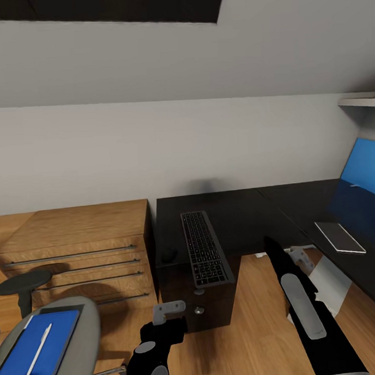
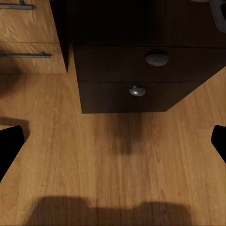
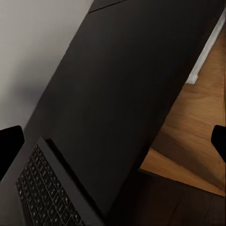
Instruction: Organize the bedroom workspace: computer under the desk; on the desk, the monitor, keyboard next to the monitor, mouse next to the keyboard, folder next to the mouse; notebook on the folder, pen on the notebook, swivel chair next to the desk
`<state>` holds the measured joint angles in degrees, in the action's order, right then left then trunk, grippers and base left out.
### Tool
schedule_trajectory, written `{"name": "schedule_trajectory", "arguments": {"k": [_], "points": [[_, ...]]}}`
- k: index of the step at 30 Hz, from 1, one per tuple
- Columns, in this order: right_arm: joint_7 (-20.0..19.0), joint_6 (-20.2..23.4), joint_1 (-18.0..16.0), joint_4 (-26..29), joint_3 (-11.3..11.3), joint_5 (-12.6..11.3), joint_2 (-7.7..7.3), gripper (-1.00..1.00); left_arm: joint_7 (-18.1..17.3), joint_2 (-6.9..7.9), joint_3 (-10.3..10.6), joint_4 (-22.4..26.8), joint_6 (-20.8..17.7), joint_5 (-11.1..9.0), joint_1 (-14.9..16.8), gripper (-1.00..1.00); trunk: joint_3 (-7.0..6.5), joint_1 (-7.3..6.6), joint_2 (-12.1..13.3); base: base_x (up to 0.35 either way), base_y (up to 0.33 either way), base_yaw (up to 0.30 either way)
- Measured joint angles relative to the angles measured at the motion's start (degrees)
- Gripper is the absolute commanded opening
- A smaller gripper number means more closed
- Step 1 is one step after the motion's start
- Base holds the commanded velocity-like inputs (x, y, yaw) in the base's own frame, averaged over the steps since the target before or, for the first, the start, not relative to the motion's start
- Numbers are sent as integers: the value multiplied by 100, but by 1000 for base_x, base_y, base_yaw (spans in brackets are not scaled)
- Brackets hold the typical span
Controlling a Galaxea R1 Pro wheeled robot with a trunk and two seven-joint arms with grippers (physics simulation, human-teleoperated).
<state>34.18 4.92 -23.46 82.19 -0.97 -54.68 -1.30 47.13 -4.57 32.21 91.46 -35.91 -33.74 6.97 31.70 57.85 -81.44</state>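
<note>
At far left the swivel chair [image 1: 79,334] stands apart from the surface, carrying the blue folder [image 1: 39,347] with the pen [image 1: 37,352] lying on it, so that stack is not yet moved. Next comes the oak drawer unit [image 1: 75,241], then the mouse [image 1: 168,255] just beside the keyboard [image 1: 205,246] on the black surface [image 1: 238,218]; the notebook [image 1: 339,236] lies further right. The left gripper [image 1: 170,311] and right gripper [image 1: 299,257] hang released, grasping nothing.

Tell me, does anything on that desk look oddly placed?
The keyboard lies lengthwise, running from the wall toward the desk's front edge, its near end poking slightly past it. The mouse sits beside it.
</note>
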Motion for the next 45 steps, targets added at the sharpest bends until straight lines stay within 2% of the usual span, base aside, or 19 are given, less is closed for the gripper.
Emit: {"name": "schedule_trajectory", "arguments": {"k": [4,12,24,34,45], "points": [[-28,1,2,-1,-15,232,6,100,-2,1,4,-2,0,1,0,100,0,0,0,0,0,0],[-43,-33,19,4,-30,392,36,100,-20,0,5,-4,-8,-6,0,100,0,0,0,0,0,0],[-38,-30,20,15,-29,395,39,100,12,2,27,-16,0,-8,0,100,0,0,0,0,-19,11],[-37,-30,19,16,-35,395,44,100,14,1,48,-53,2,-8,-2,100,0,1,0,-46,-262,228],[-38,-39,20,18,-27,402,39,100,14,1,45,-62,1,-14,-1,100,6,3,0,-205,-245,189]]}}
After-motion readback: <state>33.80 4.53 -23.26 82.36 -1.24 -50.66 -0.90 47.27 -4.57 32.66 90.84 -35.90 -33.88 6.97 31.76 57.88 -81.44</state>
